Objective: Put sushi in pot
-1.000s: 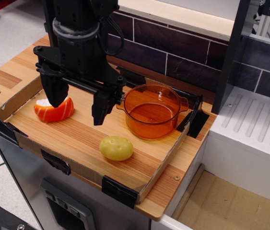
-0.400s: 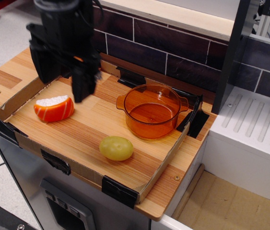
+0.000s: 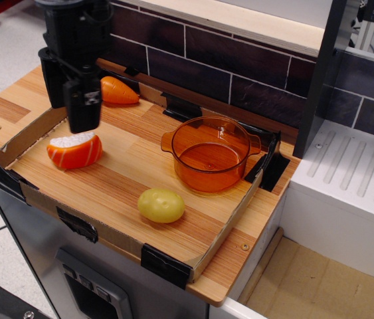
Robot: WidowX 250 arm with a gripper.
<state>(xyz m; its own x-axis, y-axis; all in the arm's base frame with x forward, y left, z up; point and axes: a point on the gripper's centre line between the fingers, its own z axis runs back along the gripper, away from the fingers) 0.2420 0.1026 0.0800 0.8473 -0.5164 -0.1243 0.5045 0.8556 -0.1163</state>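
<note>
The sushi (image 3: 75,151), orange with white stripes and a white rice top, lies on the wooden tray floor (image 3: 120,176) at the left. The translucent orange pot (image 3: 210,154) stands upright and empty at the tray's right, with two small side handles. My black gripper (image 3: 68,113) hangs above and just behind the sushi. It is open and empty, with its jaws apart. Its front finger (image 3: 84,109) hides part of the tray's back left edge.
A yellow potato-like lump (image 3: 161,205) lies near the tray's front, between sushi and pot. An orange carrot (image 3: 117,92) lies at the back left by the dark brick wall (image 3: 240,66). Low cardboard walls (image 3: 80,219) rim the tray. A white rack (image 3: 353,179) stands to the right.
The gripper has risen off the tray and moved left and back, turning as it went. The carrot behind it now shows. The sushi, potato and pot have not moved.
</note>
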